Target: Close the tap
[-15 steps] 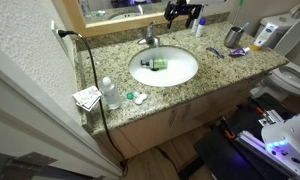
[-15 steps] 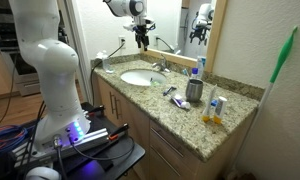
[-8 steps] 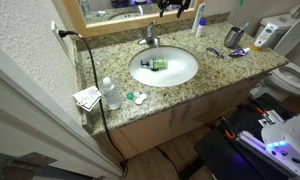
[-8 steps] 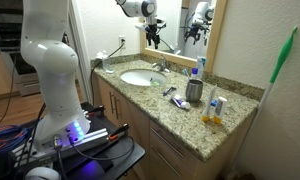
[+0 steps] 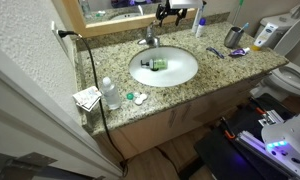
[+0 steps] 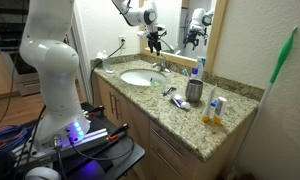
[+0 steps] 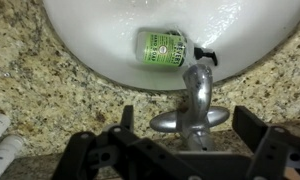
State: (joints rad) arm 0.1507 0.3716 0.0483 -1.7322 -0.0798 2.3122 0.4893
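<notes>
Presently the pincer (image 7: pixel 190 125) is open and holds nothing. Its fingers (image 7: pixel 126 120) are spread wide at either side of the wrist view.

Between them, taken from left to right, lies the tap (image 7: pixel 197 88). It stands on the counter (image 7: pixel 30 70) at the middle of the sink's (image 7: pixel 100 50) back rim. Its long axis runs from that rim out over the sink, square to the line joining the fingers. In both exterior views the tap (image 5: pixel 150 38) (image 6: pixel 162 66) sits below the pincer (image 5: pixel 168 12) (image 6: pixel 155 42), clear of it, so the approach is judged to be a straight descent.

Condition of the tap: small, bright chrome, with a short spout over the sink. A broad chrome part crosses the tap at the rim end; whether it is lever or base cannot be told. No running water can be made out. A green-labelled bottle (image 7: pixel 165 47) lies in the sink, just left of the spout tip.
</notes>
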